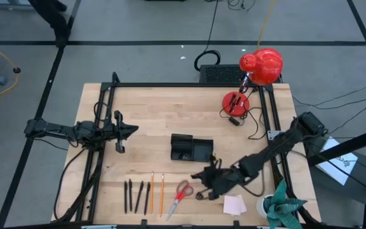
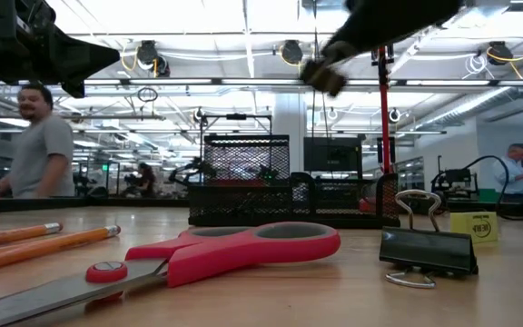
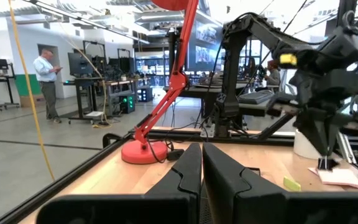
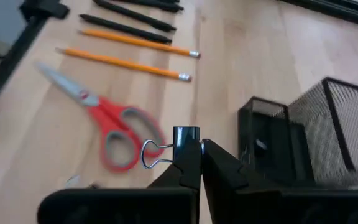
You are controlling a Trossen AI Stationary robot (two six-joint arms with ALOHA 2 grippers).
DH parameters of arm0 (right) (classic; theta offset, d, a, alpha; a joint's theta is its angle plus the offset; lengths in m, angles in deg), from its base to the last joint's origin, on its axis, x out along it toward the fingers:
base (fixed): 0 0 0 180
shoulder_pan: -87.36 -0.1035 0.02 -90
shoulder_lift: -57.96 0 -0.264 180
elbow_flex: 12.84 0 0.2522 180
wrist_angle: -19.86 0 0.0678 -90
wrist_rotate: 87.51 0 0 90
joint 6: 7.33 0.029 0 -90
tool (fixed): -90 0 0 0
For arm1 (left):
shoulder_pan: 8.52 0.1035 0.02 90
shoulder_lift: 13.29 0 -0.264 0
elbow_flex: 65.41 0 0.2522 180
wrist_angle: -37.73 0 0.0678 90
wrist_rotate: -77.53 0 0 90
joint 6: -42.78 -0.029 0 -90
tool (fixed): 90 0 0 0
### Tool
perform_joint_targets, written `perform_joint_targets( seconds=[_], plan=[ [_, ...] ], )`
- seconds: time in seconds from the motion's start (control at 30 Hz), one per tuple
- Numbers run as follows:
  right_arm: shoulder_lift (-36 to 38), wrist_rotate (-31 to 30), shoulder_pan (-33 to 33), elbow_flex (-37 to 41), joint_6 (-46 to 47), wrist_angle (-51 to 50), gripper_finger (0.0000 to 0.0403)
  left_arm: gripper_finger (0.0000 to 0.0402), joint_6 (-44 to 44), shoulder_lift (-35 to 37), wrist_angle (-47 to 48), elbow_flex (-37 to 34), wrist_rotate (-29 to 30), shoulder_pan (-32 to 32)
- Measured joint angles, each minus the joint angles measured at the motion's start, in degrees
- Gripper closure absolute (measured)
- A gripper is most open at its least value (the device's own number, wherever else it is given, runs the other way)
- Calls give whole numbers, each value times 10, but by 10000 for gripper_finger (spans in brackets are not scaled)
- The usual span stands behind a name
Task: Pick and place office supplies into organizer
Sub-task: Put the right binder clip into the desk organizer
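Note:
My right gripper [image 4: 193,151] is shut on a small black binder clip [image 4: 185,137] and hangs above the table, just in front of the black mesh organizer [image 1: 191,148], toward the near edge. Red-handled scissors [image 1: 182,192], two orange pencils [image 1: 157,193] and several black pens [image 1: 137,196] lie flat near the front edge. A second black clip [image 2: 428,251] and a small yellow piece [image 2: 473,225] rest on the table. The pink sticky-note pad [image 1: 234,204] lies to their right. My left gripper [image 1: 131,130] waits shut at the table's left. My right gripper pinches the black clip by its body [image 4: 186,133] between the two fingertips. The clip's wire handle [image 4: 150,155] sticks out sideways from the fingers. The clip is lifted clear of the table, above the bare wood between the scissors and the organizer.
A red desk lamp stands with its round base [image 1: 236,102] at the far right of the table, its head [image 1: 262,65] beyond the edge. A white roll [image 1: 265,206] sits at the near right corner. Black frame rails run along both sides. People stand in the room behind.

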Motion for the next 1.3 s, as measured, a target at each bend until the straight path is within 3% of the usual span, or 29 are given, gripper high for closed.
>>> perform_joint_targets(
  seconds=[0.1,0.27,0.47,0.67,0.8,1.3],
  plan=[
    [-27,-11,29,0,-41,36,402,378,0,0,0,0,0,0],
    [-50,-105,60,0,-75,53,402,378,0,0,1,0,0,0],
    [-62,-44,94,0,-86,67,402,378,0,0,1,0,0,0],
    [-78,-41,119,0,-91,77,403,378,0,0,1,0,0,0],
    [-88,-3,136,0,-86,73,403,378,-5,0,1,0,2,0],
    [-93,4,157,23,-74,83,403,378,-28,0,2,0,5,0]
  ],
)
